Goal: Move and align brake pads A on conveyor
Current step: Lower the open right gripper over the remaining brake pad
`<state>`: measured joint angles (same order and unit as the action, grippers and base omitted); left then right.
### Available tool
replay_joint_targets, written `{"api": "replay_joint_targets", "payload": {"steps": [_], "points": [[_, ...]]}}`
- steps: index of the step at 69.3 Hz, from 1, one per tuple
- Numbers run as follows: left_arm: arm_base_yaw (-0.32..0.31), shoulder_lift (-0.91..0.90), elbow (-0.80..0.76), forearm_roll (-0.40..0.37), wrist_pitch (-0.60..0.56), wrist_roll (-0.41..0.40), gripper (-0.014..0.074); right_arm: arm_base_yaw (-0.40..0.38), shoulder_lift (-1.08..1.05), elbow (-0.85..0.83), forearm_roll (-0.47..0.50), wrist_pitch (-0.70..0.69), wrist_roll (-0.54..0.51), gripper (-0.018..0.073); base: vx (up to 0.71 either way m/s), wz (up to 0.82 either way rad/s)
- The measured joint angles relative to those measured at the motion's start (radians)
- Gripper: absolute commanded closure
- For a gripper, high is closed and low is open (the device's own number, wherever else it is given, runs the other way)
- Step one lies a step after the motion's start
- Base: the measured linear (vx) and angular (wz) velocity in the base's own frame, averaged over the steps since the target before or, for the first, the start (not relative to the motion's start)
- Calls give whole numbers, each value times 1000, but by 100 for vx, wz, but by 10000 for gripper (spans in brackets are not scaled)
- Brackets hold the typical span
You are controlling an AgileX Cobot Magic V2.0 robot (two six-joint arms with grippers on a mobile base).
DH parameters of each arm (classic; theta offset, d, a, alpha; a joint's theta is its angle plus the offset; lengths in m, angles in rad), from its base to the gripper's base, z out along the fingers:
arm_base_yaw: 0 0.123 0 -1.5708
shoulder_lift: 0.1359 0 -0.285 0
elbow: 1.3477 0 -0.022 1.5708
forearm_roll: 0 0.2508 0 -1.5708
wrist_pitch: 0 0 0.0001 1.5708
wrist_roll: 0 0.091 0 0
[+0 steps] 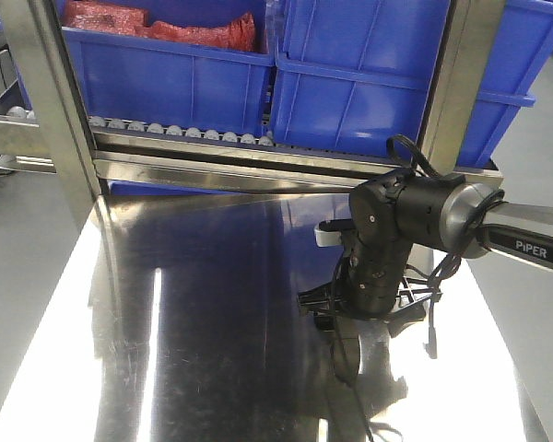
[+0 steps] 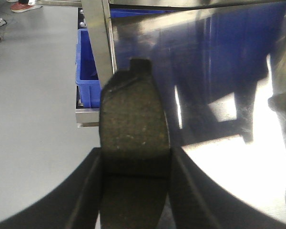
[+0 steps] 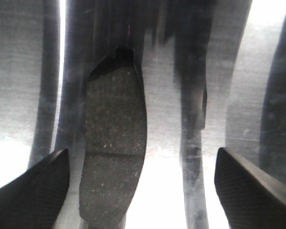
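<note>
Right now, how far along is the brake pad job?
Nothing looks done; the conveyor shows no pads. In hand: the left fingers clamp one dull grey curved brake pad; the right fingers hang open over a second grey pad lying on the shiny steel table. Left: grasp it, place and align both on the conveyor.

The right arm (image 1: 415, 216) is black with a silver link lettered "PIPER". Black cables (image 1: 431, 318) loop around it.

The right gripper (image 1: 364, 308) points down over the steel table (image 1: 212, 322); blue bins (image 1: 184, 78) sit beyond it on rollers (image 1: 175, 132).
</note>
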<state>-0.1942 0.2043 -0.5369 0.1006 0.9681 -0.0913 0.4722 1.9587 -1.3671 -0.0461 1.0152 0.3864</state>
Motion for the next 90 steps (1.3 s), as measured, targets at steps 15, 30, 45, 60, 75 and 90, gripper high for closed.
{"api": "replay_joint_targets", "payload": {"steps": [15,30,45,60,75,90], "points": [[0,0,0,0,0,0,603,5,0,0,-8,-18,0,-29,0,0],[0,0,0,0,0,0,603,17,0,0,-17,-28,12,-29,0,0],[0,0,0,0,0,0,603,20,0,0,-18,-33,19,-29,0,0],[0,0,0,0,0,0,603,25,0,0,-18,-33,19,-29,0,0],[0,0,0,0,0,0,603,42,0,0,-22,-33,22,-29,0,0],[0,0,0,0,0,0,603,43,6,-1,-22,-33,22,-29,0,0]]}}
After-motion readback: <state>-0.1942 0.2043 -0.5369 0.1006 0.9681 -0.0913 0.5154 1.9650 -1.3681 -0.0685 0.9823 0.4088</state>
